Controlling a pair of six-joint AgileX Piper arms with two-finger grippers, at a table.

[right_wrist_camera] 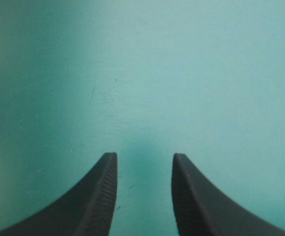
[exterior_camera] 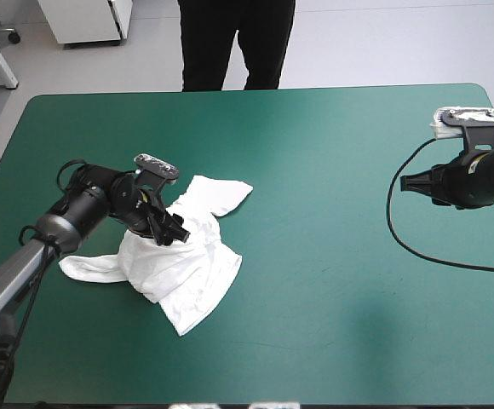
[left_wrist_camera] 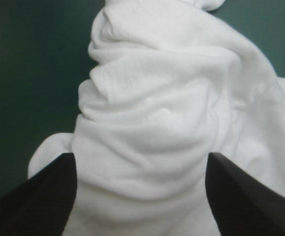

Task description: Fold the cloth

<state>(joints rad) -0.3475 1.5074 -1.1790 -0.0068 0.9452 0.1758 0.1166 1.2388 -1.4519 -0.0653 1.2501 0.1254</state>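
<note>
**Presently on the table: one T-shirt, crumpled**

Item 1. T-shirt (exterior_camera: 192,273), white. We log it as a rumpled heap on the teal-green cover (exterior_camera: 341,281), left of the table's middle and nearer the near edge than the far one. One flap reaches toward the far edge. A thinner strip trails toward the left edge. In the left wrist view we see a thick roll of creased folds, with bare cover to either side of it.

Item 2. Left gripper (exterior_camera: 169,228). We find it low over the heap's far-left part. Its black fingers (left_wrist_camera: 44,196) are spread wide, and the bunched cloth swells up between them. We cannot tell whether the fingers touch the cloth.

Item 3. Right gripper (exterior_camera: 409,183). We place it well apart from the T-shirt, near the table's right edge. It points toward the table's middle. Its fingers (right_wrist_camera: 98,196) stand parted with a clear gap. Ahead of them and between them we note only bare cover with fine scratches.
</note>
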